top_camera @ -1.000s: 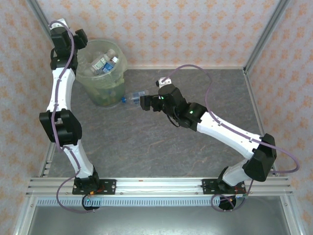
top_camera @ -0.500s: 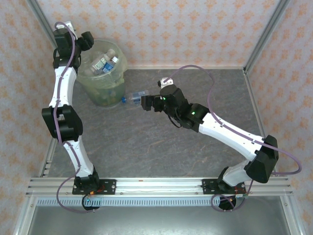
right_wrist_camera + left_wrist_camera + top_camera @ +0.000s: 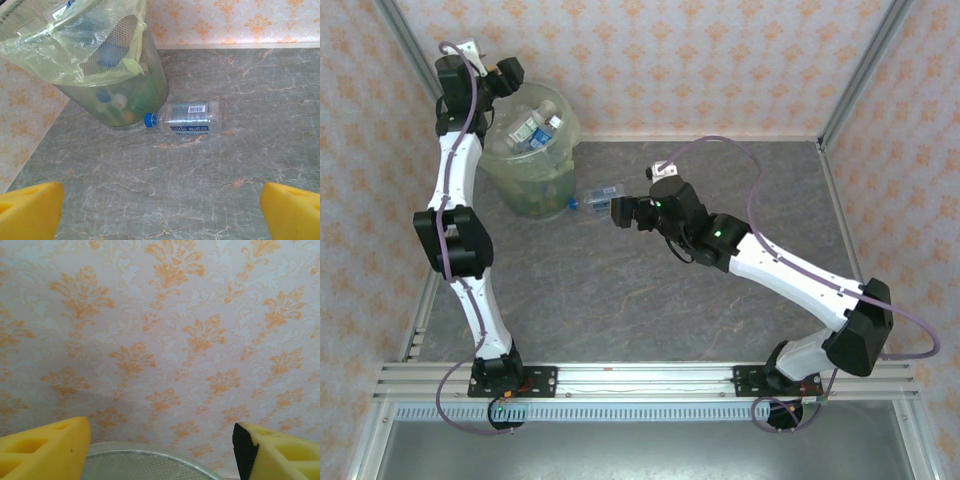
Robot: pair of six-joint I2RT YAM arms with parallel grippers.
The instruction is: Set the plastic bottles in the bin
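On the table [image 3: 620,300], just right of the bin [image 3: 525,192]: one clear plastic bottle [image 3: 595,196], lying on its side, blue cap [image 3: 572,203] pointing left at the foot of the bin wall. Touching the wall or just short of it, cannot tell. In the right wrist view, flat on the grey marbled top, label [image 3: 189,129] reading "soda water", barcode facing up.

Inside the bin: several more bottles [image 3: 535,128] piled up, labels and a blue cap showing near the top. Lower down, blue and white caps dimly visible through the pale-green wall. Thin greenish bag [image 3: 75,55] folded over the rim and hanging loose on the outside.

Right hand [image 3: 618,212]: over the table just right of the lying plastic bottle, aimed left toward it, not touching it. Yellow pads [image 3: 30,210] spread wide, sitting at the two bottom corners of the wrist view, with nothing between them but bare table.

Left hand [image 3: 508,74]: raised at the far left, above the far-left rim of the bin and close to the wallpaper [image 3: 670,60]. Fingers spread apart here as well, gripping nothing. Between them, in the left wrist view, orange-patterned wall and, along the bottom edge, an arc of the bin's rim.
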